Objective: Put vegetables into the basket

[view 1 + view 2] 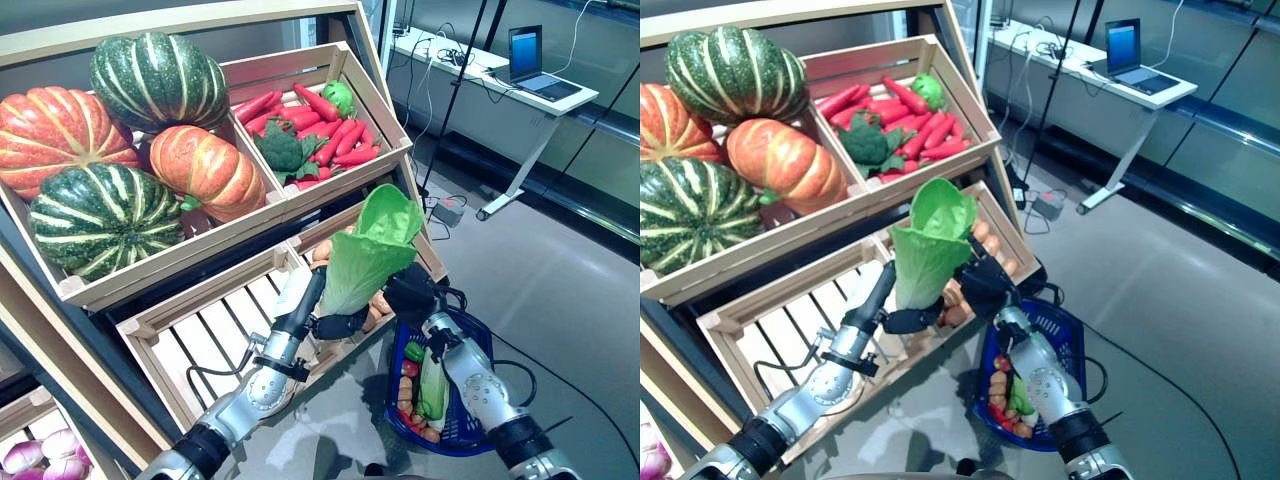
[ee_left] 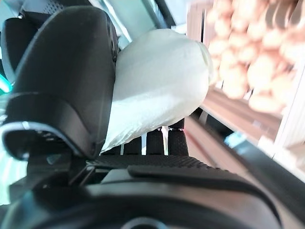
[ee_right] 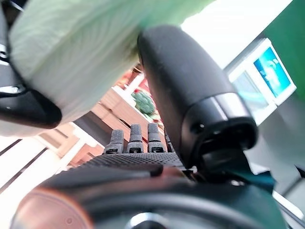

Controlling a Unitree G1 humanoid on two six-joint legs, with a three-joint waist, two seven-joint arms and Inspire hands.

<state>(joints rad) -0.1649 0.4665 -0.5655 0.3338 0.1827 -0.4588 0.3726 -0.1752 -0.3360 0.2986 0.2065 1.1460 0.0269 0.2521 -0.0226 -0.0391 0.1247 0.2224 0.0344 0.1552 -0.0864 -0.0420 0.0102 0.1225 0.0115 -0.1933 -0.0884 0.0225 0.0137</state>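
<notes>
My left hand [image 1: 340, 324] is shut on the pale base of a green leafy cabbage [image 1: 365, 250] and holds it upright in front of the stand's lower crate. In the left wrist view the white stem [image 2: 157, 86] sits between the thumb [image 2: 71, 71] and the fingers. My right hand [image 1: 408, 292] is open right beside the cabbage, above the basket. Its thumb [image 3: 190, 86] lies against the leaves [image 3: 71, 47]. The blue plastic basket [image 1: 470, 425] stands on the floor below. It holds a green-and-white leafy vegetable [image 1: 432, 385] and small red and orange ones [image 1: 405, 390].
The wooden stand with its tilted crates fills the left side. A slatted lower crate [image 1: 210, 330] lies just behind my left arm. A white desk [image 1: 500, 70] with a laptop stands at the back right, with grey floor [image 1: 560, 290] between it and the basket.
</notes>
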